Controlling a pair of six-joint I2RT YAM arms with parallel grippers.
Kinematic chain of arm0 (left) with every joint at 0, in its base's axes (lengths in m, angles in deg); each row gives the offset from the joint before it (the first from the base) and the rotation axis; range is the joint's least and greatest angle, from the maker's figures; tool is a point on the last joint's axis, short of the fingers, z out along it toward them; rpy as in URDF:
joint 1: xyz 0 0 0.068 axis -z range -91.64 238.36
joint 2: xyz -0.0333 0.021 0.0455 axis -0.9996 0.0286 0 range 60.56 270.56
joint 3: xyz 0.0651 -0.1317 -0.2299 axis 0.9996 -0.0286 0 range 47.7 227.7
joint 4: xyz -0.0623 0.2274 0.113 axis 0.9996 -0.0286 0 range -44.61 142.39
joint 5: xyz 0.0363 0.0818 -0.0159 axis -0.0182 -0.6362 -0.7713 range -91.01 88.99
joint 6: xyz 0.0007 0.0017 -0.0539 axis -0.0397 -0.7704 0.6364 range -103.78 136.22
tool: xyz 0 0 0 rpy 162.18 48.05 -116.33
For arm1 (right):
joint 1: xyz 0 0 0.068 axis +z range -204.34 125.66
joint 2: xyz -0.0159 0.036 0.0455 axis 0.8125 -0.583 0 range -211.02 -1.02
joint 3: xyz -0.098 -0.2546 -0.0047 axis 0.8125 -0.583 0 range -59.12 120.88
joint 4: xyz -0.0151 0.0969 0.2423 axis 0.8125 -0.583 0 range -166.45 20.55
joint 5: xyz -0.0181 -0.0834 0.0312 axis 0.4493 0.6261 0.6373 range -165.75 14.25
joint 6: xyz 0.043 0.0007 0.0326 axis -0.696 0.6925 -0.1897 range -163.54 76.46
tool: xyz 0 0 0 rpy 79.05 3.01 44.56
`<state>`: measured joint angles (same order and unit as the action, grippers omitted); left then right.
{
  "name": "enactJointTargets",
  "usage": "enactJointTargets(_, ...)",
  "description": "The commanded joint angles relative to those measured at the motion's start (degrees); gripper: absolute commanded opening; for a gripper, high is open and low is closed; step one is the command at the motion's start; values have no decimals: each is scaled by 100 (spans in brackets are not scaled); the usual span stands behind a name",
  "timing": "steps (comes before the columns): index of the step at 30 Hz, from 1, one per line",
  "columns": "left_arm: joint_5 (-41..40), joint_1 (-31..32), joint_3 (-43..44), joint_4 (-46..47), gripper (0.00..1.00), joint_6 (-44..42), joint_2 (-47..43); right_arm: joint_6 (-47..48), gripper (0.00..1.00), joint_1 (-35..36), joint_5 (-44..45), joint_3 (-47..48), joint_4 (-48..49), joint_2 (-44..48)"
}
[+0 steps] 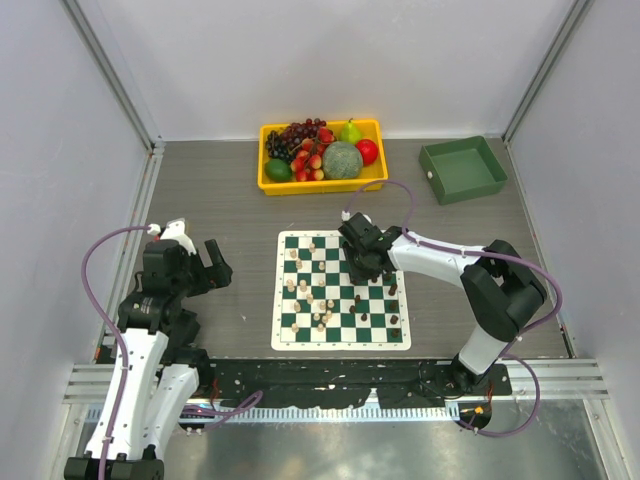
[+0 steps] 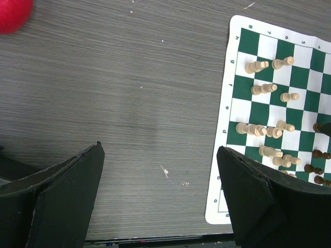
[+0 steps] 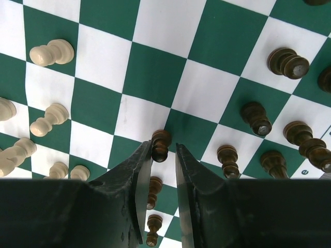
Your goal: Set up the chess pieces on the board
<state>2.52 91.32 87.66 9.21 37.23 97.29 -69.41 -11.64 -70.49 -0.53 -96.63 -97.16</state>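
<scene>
So the board [image 1: 340, 345] sits flat in the middle of the desk [image 1: 220, 200], right in front of the two arms, and all the chess pieces are on it, just nowhere near lined up. The light pieces [image 1: 305, 290] are scattered loosely over the left half and the dark pieces [image 1: 385, 300] are bunched over on the right side, a few of them along the right edge. The right pincer [image 3: 163, 147] is down over the board's upper middle, with its fingers drawn nearly together on either side of one dark pawn [image 3: 160, 144]. One finger looks like it's against the pawn and there's a sliver of white square showing on the other side, so honestly I can't tell if it's actually squeezing it or just bracketing it. The left pincer [image 2: 159, 150] is spread wide with nothing between the fingers, hanging over bare desk just left of the board. As for containers, at the back there's a yellow tray [image 1: 320, 186] packed with fruit: dark grapes [image 1: 300, 132], a green pear [image 1: 350, 131], a big greyish-green melon [image 1: 342, 160], a red apple [image 1: 367, 151], a lime [image 1: 278, 170] in the near left corner, and some small red and peach bits in between. Off to its right, well apart from the board, sits a green bin [image 1: 475, 192].
</scene>
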Motion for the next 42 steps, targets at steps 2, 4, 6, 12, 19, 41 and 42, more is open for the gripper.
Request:
enactJointTargets(2,25,-15,99,46,99,17,-34,-15,31,37,54,214,134,78)
enactJointTargets(4,34,-24,90,46,98,17,-34,-6,31,28,63,214,125,69)
enactJointTargets(6,34,-24,90,46,99,25,-34,3,31,46,37,215,134,86)
enactJointTargets(12,34,-24,90,55,98,25,-34,12,31,37,46,250,134,113)
enactJointTargets(19,42,-24,90,64,98,25,-34,12,33,46,19,276,151,78)
enactJointTargets(41,43,-15,82,64,98,25,-43,-129,20,28,389,-145,-218,1193)
enactJointTargets(42,60,-15,82,73,99,25,-34,-181,20,46,397,-250,-226,1246)
